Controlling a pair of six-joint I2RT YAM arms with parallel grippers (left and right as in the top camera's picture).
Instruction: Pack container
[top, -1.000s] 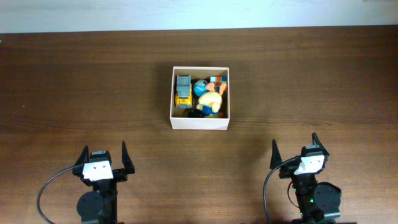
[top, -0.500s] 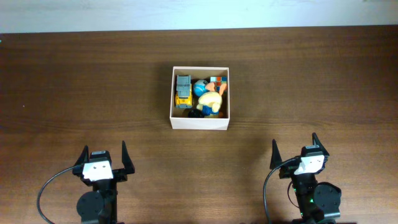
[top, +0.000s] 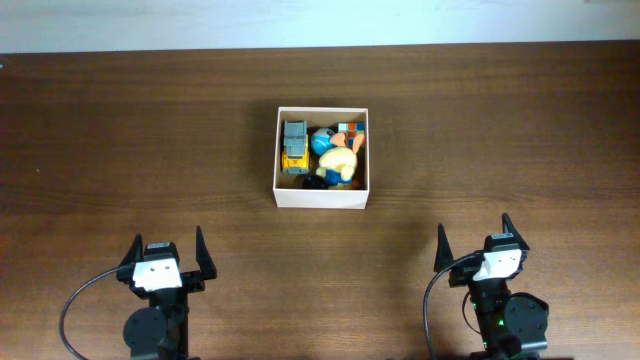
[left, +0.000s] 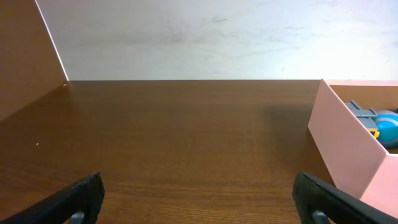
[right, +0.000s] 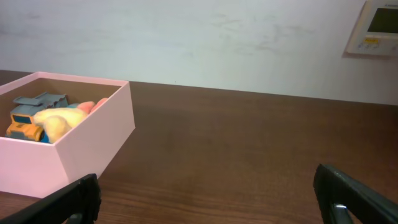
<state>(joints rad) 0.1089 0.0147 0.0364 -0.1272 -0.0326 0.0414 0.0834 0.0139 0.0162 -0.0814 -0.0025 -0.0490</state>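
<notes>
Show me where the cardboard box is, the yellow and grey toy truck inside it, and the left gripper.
container (top: 322, 196), overhead view, on its near outer wall.
toy truck (top: 294, 146), overhead view, on the middle of its body.
left gripper (top: 168, 238), overhead view, midway between its open fingertips.

The worktop (top: 120, 130) is dark wood grain, smooth with a faint sheen. The box (top: 320, 197) on it is thin pale card, matt and smooth. Inside the box, the truck (top: 294, 146) looks like matt plastic, the blue toy (top: 321, 141) glossier
</notes>
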